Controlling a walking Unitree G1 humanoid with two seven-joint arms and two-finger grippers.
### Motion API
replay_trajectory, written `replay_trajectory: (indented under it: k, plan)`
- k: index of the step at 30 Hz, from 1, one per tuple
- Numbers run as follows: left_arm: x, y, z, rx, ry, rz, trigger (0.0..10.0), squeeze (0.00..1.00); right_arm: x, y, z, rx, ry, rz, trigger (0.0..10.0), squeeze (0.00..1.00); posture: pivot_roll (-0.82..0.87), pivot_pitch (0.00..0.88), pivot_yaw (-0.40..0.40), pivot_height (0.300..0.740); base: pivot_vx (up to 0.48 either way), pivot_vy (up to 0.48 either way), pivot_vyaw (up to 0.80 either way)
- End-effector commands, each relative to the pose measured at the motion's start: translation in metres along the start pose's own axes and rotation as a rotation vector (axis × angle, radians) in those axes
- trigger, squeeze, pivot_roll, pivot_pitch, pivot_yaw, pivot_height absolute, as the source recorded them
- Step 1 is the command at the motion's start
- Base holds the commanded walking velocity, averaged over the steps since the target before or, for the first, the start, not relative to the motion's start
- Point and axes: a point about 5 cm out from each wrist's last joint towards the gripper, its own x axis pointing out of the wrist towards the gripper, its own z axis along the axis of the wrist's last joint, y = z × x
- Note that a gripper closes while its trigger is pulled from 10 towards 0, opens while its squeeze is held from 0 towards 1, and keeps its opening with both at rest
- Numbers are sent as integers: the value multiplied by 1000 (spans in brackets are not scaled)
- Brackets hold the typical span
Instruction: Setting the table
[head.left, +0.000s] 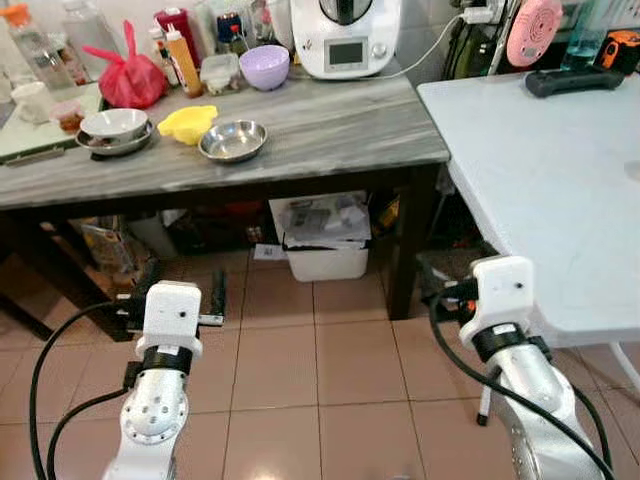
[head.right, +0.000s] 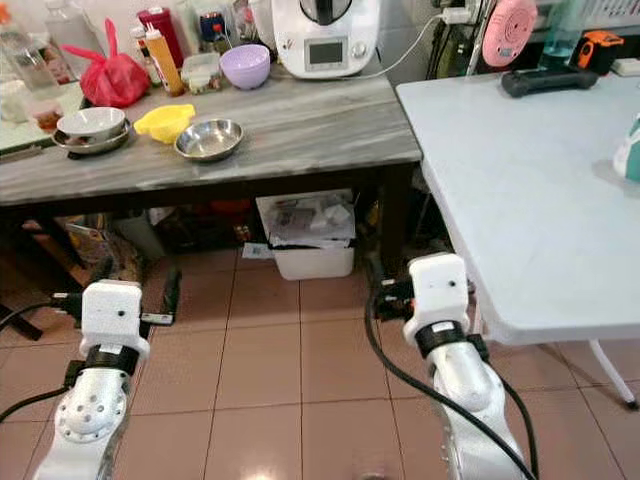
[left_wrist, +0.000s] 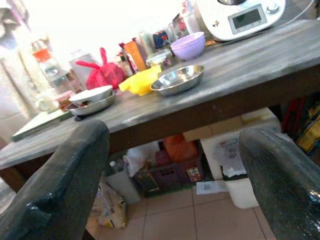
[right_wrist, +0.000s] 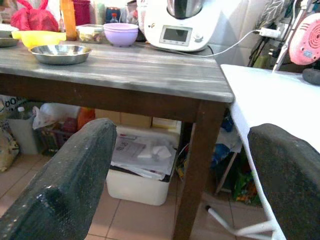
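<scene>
On the grey wooden table (head.left: 330, 125) a shallow steel bowl (head.left: 232, 140) rests near the front edge. A yellow dish (head.left: 187, 123) lies beside it, and further left a white bowl sits stacked on a steel dish. A purple bowl (head.left: 265, 67) stands at the back. To the right is a white table (head.left: 540, 170). Both arms are held over the tiled floor, short of the tables. My left gripper (left_wrist: 172, 137) is open and holds nothing, facing the grey table's front edge. My right gripper (right_wrist: 185, 130) is open and holds nothing, facing the grey table's corner leg.
A white kitchen appliance (head.left: 347, 35), a red bag (head.left: 130, 78) and several bottles crowd the back of the grey table. A white bin (head.left: 322, 240) and clutter sit under it. A black device (head.left: 573, 80) lies on the white table's far end.
</scene>
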Motion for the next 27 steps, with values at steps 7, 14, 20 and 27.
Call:
replay_trajectory:
  k: [7,14,20,27]
  plan:
    - [2,-4,5,-12,-5,-25,10000,0,-1,-4,2,-15,-4,-22,10000,0,-126,68,120,740,0,-410,0]
    - [2,-7,5,-16,-3,-38,10000,0,0,-4,2,-16,-4,-26,10000,0,-127,71,122,740,0,-411,0]
    - [2,-7,5,-16,0,-42,10000,0,0,-4,2,-15,-5,-30,10000,0,-125,70,123,740,0,-411,0]
    - [1,-9,4,-16,7,-51,10000,0,1,-4,0,-12,6,-40,10000,0,-127,71,125,740,0,-410,0]
